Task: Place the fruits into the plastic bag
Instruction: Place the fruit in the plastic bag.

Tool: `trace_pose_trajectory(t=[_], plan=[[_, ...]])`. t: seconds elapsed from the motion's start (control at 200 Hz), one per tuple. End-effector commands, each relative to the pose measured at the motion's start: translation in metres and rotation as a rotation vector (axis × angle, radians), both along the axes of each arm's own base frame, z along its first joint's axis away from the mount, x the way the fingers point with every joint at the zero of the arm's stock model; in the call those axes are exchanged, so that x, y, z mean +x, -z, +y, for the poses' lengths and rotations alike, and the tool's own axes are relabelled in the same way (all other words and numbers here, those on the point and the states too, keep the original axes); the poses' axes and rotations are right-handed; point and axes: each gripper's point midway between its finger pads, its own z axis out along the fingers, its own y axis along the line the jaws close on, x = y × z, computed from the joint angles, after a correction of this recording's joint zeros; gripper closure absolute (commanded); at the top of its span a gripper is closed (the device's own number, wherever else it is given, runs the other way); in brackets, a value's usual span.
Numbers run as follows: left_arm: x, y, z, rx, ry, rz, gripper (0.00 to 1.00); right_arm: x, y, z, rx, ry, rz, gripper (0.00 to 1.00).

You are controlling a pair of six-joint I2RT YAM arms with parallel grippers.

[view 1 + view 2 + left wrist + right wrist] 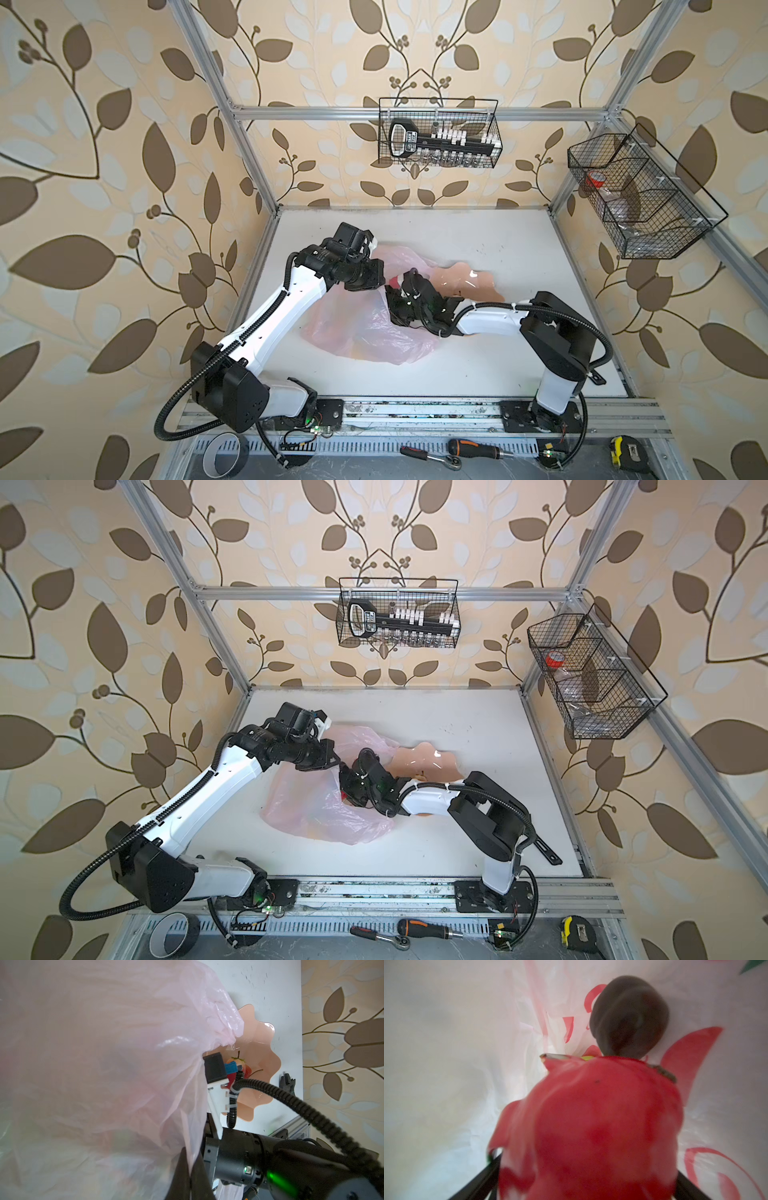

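The pale-pink plastic bag (pixel 365 332) (pixel 316 808) lies crumpled mid-table. My left gripper (pixel 190 1167) is shut on the bag's rim (pixel 193 1153) and holds that edge up; in both top views it sits at the bag's far side (pixel 384 276) (pixel 336 762). My right gripper (pixel 587 1167) reaches inside the bag (pixel 446 1043), its jaws wide around the red dragon fruit (pixel 602 1115). Deeper in the bag lie a dark brown fruit (pixel 629 1016) and a sliver of yellow fruit (pixel 586 1057). A strawberry (pixel 235 1061) rests on the peach plate (pixel 261 1047).
The wavy plate (pixel 469 278) (pixel 432 758) sits just right of the bag, partly under my right arm. Wire baskets hang on the back wall (pixel 440 133) and the right frame (pixel 640 195). Hand tools (pixel 473 449) lie beyond the front rail.
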Motion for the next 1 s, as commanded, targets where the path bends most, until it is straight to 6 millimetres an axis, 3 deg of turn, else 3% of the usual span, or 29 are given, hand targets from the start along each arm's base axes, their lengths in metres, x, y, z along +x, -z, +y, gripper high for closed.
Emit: trace_pose_trajectory(t=[0.0, 0.345, 0.4, 0.445, 0.67, 0.995], plan=[[0.003, -0.017, -0.003, 0.009, 0.041, -0.059, 1.0, -0.001, -0.034, 0.032, 0.133, -0.043, -0.017, 0.41], [0.004, -0.021, 0.0, 0.032, 0.046, -0.084, 1.0, -0.007, -0.027, 0.067, 0.142, -0.126, 0.023, 0.36], [0.003, -0.02, 0.001, 0.034, 0.045, -0.083, 1.0, -0.009, -0.018, 0.068, 0.123, -0.141, 0.04, 0.34], [0.003, -0.019, 0.001, 0.032, 0.046, -0.082, 1.0, -0.008, -0.025, 0.075, 0.132, -0.154, 0.033, 0.32], [0.002, -0.015, 0.005, 0.047, 0.033, -0.084, 1.0, -0.017, -0.02, 0.079, 0.099, -0.222, 0.043, 0.12], [0.0, -0.001, 0.025, 0.13, -0.049, -0.075, 1.0, -0.03, -0.031, 0.076, 0.103, -0.301, 0.027, 0.03]])
